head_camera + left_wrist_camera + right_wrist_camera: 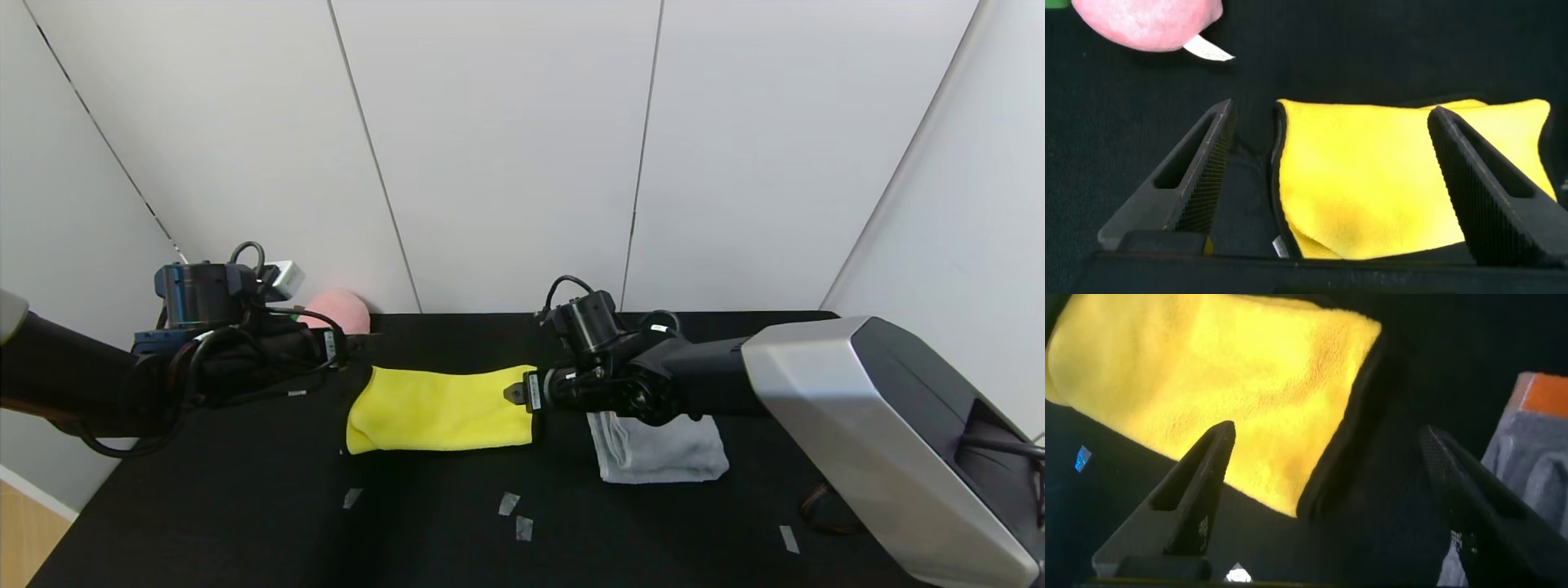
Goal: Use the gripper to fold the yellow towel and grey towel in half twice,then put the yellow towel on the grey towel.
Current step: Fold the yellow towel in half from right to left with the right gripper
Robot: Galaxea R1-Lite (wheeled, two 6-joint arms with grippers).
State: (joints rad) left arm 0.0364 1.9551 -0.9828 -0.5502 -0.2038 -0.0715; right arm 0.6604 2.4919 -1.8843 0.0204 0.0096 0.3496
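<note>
- Both my grippers flank the yellow towel (437, 411), its long axis running left to right between them.
- My left gripper (1331, 175) gapes released at one short end; my right gripper (1331, 498), equally spread, holds nothing at the other.

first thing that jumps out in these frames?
The yellow towel, folded into a long strip mid-table on the black table, with an open tool at each end: left tool and right tool. The grey towel lies folded to its right, a pink plush at the back left.
</note>
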